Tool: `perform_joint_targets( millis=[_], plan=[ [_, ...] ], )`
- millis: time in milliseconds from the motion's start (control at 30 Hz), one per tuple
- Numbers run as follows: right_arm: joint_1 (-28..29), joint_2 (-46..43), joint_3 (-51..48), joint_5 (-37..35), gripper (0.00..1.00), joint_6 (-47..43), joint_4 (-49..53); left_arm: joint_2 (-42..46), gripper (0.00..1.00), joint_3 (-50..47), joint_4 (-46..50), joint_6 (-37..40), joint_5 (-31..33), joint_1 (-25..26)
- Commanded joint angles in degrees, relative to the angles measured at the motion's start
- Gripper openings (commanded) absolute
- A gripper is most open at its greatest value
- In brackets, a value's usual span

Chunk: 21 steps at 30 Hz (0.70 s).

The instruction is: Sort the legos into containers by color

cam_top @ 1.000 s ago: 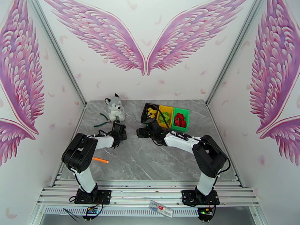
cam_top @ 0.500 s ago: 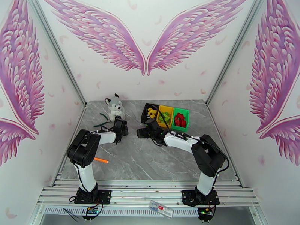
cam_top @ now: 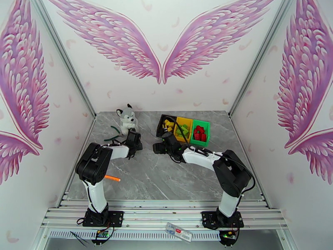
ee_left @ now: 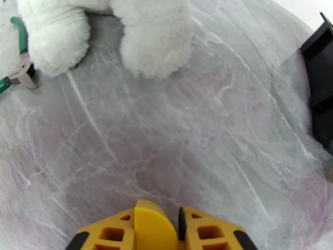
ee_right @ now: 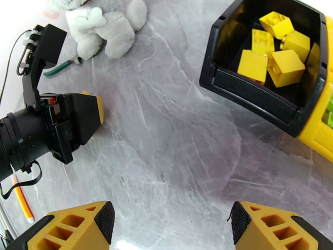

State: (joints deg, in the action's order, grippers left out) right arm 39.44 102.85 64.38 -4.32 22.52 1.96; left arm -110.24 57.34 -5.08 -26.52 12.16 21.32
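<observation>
Legos lie sorted at the table's one o'clock: yellow in the black bin, green in the yellow bin, red in the green bin. The right claw hangs released, empty, at the black bin's seven o'clock. The left claw is clenched on a yellow lego, with the husky at its twelve o'clock.

High rear overview; two low wrist close-ups

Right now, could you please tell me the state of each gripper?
Left gripper: shut, holding a yellow lego.
Right gripper: open, holding nothing.
</observation>
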Motion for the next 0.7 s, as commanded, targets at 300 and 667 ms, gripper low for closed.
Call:
perform_joint_targets(
  millis=[300,667],
  plan=[
    [-6.5,-8.8,-6.1,-1.3,0.79,3.1,-1.5,1.1,0.21,4.4,-10.3,-0.8,-21.1,3.0],
    [-9.7,-15.9,-12.3,-2.3,0.80,4.4,-2.8,-7.1,0.23,19.1,-13.7,-3.8,-28.4,4.7]
  ],
)
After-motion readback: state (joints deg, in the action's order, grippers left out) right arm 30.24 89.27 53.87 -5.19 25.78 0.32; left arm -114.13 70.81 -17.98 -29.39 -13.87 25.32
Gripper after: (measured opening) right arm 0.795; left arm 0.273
